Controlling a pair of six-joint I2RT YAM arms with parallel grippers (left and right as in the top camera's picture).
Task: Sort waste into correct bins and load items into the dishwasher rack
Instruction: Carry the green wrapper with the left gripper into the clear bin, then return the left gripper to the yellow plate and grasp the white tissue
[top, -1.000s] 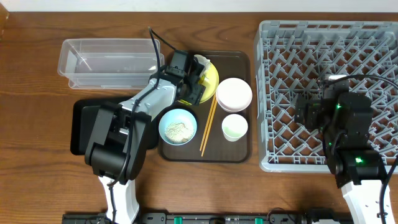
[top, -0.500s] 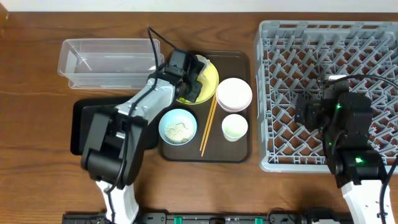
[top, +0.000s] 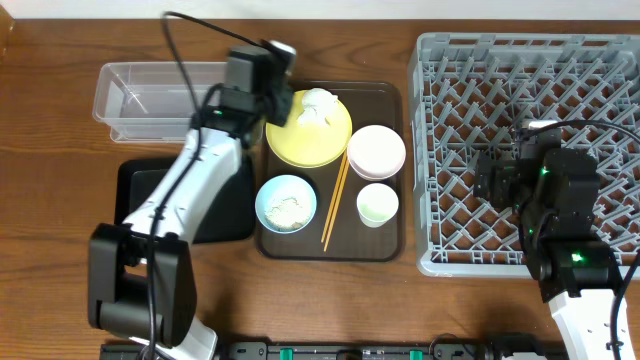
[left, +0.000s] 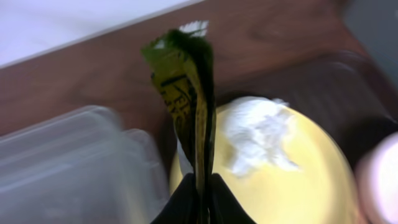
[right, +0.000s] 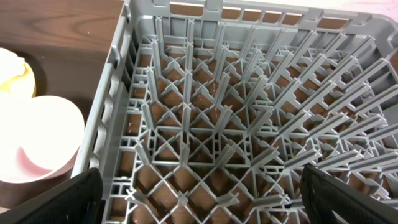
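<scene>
My left gripper (top: 277, 106) is shut on the green-yellow snack wrapper (left: 185, 93) and holds it upright in the air, between the clear plastic box (top: 170, 100) and the yellow plate (top: 310, 135). The crumpled white tissue (top: 318, 105) lies on the plate's far side. In the left wrist view the wrapper rises from my left gripper (left: 203, 194), with the tissue (left: 258, 134) behind it. Rice sits in the light blue bowl (top: 287, 203). My right gripper (right: 199, 205) hangs open over the grey dishwasher rack (top: 530, 150), holding nothing.
The white-pinkish bowl (top: 376, 150), pale green cup (top: 378, 205) and wooden chopsticks (top: 335, 200) rest on the dark brown serving tray (top: 390, 245). The shallow black tray (top: 140, 200) lies under my left arm. The rack stands right of the serving tray.
My left gripper shut on the wrapper on the plate, then lifted it up and left toward the clear box. The tissue is now uncovered. The right arm has not moved.
</scene>
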